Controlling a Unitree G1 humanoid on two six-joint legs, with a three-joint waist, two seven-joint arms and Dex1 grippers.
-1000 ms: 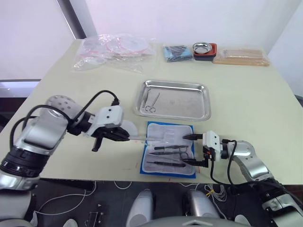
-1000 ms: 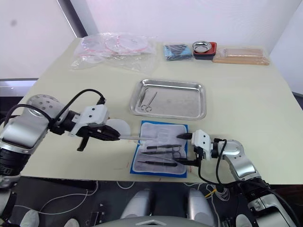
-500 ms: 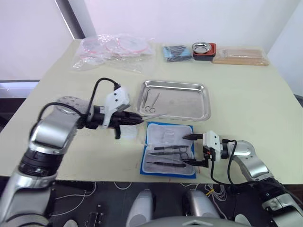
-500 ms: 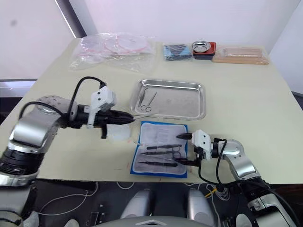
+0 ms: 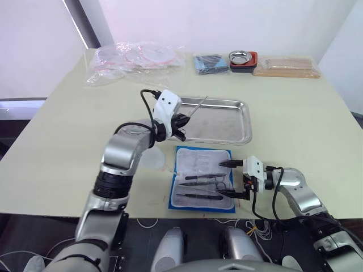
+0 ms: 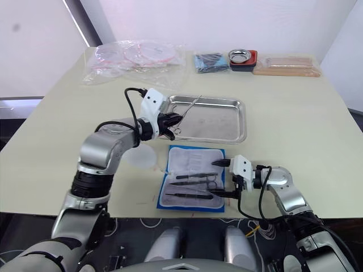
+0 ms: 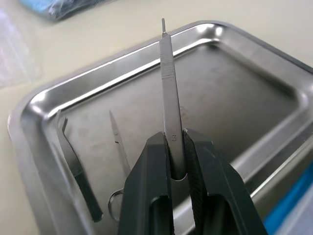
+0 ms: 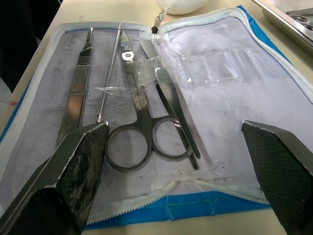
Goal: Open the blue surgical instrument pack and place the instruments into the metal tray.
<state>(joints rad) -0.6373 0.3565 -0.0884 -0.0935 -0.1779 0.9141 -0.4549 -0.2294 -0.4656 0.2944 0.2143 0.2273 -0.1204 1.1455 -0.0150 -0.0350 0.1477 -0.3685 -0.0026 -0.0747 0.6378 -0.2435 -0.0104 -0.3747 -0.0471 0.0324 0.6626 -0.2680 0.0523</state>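
The blue surgical instrument pack [image 5: 203, 179] lies open near the table's front edge, its pale lining [image 8: 234, 98] facing up. Several instruments rest in it, among them ring-handled scissors [image 8: 142, 122] and a flat handle [image 8: 80, 83]. My left gripper [image 7: 176, 139] is shut on a slim flat metal instrument [image 7: 168, 83], held tilted above the left part of the metal tray [image 5: 244, 122]. Scissors [image 7: 120, 147] and dark tweezers [image 7: 73, 161] lie in the tray. My right gripper [image 5: 222, 178] stands open at the pack's right edge, nothing between its fingers.
At the back of the table lie clear plastic bags [image 5: 136, 59], a darker blue bundle in plastic [image 5: 211, 62], a small steel bowl on a red-black base [image 5: 243, 58] and a tan packet [image 5: 286, 67]. A white round pad [image 5: 154, 158] sits left of the pack.
My left gripper has carried the slim instrument from beside the pack's left edge back and up to over the tray's left part. The right gripper has stayed in place.
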